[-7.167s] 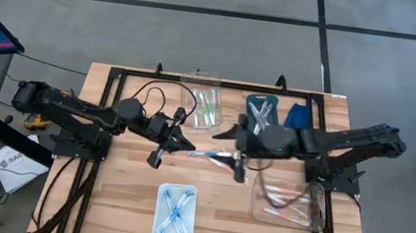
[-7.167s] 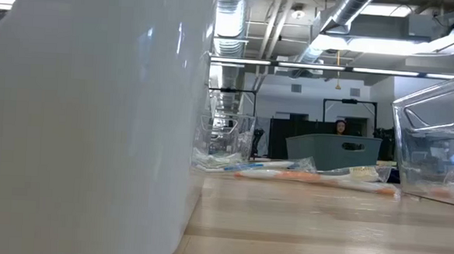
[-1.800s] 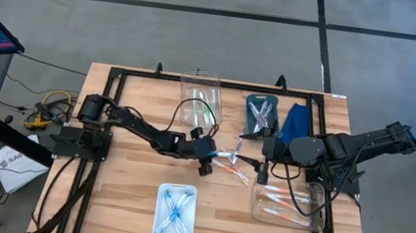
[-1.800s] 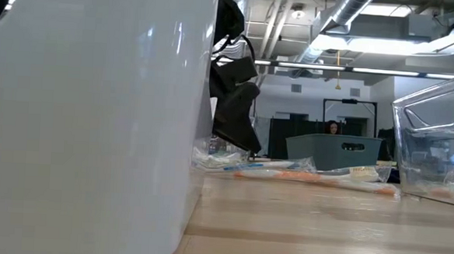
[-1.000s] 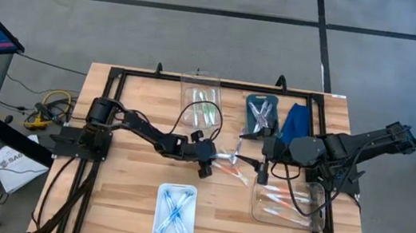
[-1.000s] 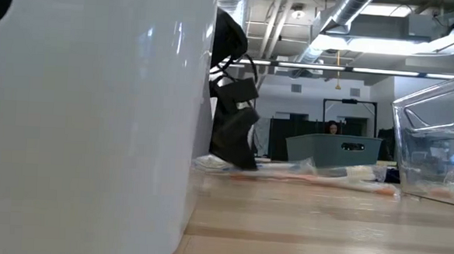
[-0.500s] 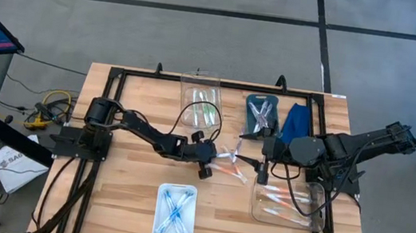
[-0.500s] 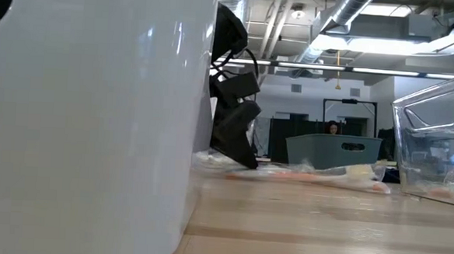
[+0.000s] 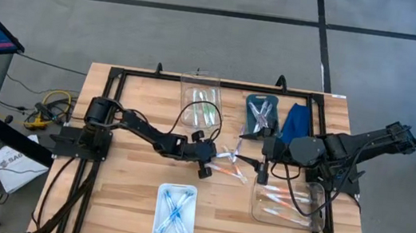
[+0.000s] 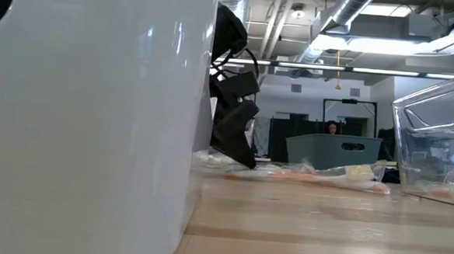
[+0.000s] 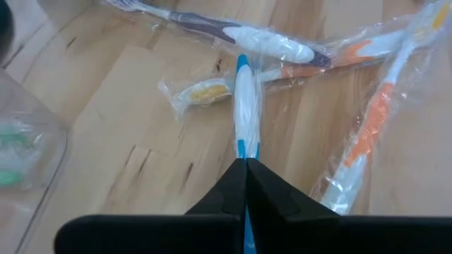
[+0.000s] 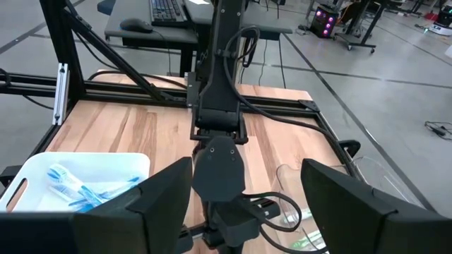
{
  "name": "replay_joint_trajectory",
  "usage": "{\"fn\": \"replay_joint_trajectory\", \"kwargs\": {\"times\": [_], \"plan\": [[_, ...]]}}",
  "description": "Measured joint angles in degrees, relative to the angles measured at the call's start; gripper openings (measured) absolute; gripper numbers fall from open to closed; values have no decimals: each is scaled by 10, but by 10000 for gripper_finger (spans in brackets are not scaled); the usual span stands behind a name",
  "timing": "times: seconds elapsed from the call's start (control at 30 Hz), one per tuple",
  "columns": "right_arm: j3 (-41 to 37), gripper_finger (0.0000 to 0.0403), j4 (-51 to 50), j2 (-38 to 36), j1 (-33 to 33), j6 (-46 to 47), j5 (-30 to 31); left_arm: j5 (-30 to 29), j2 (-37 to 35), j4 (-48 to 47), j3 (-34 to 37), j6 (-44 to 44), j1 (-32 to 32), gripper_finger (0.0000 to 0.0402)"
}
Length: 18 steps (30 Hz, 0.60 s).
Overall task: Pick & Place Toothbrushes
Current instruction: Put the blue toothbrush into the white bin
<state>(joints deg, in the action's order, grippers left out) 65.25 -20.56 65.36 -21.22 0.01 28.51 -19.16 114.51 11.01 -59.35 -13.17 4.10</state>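
The left claw (image 11: 245, 164) is gripping the blue-and-white toothbrush (image 11: 246, 106) around its middle, jaws fully pinched together on it, low over the middle of the tabletop (image 9: 116, 201); the brush is lying flat on the wood, pointing away from the fingers into the loose heap of wrapped toothbrushes (image 9: 230, 165), crossing just under a purple-handled one (image 11: 233, 32) and beside two orange ones (image 11: 367, 134). The right claw (image 12: 246, 212) is waiting wide apart and empty near the clear bin (image 9: 286, 205) on the right. Judgement: the lift wants to be straight up and slow, since neighbouring wrappers could be dragging along; the white tray (image 9: 175, 213), already holding blue brushes, is looking like the likely destination
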Motion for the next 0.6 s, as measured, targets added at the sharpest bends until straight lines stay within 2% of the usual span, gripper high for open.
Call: {"fn": "replay_joint_trajectory", "kwargs": {"times": [0.4,0.6], "plan": [[0,260,-1,0,0,0,0,1,-77,-23,1,62,11,0],[0,260,-2,0,0,0,0,51,-148,-84,1,148,22,0]]}}
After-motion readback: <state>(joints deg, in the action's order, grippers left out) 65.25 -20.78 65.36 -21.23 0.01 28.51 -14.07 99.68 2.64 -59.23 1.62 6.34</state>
